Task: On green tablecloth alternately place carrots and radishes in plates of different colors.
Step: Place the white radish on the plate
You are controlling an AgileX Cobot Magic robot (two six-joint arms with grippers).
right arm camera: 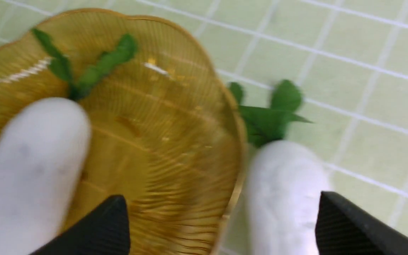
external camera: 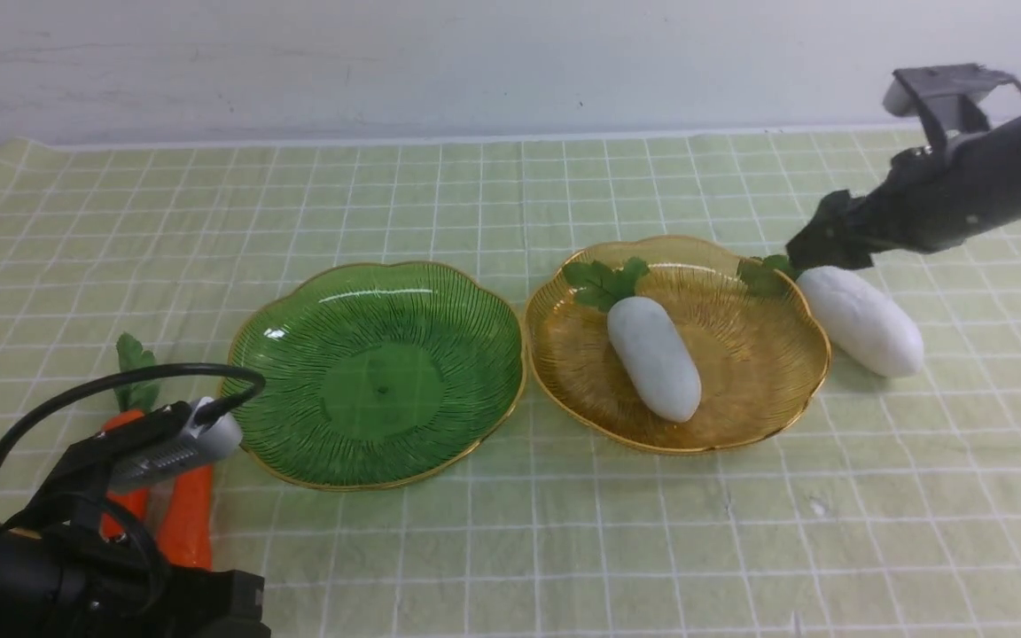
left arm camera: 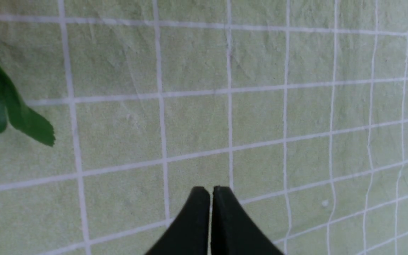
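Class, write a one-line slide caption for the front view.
One radish lies in the amber plate; the open right gripper is over a second radish beside it.

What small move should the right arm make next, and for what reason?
Probably shift the open right claw slightly away from the amber plate, then lower it. The second radish lies on the tablecloth just outside the rim, and in the right wrist view one finger hangs over the plate, so closing now might catch the rim.
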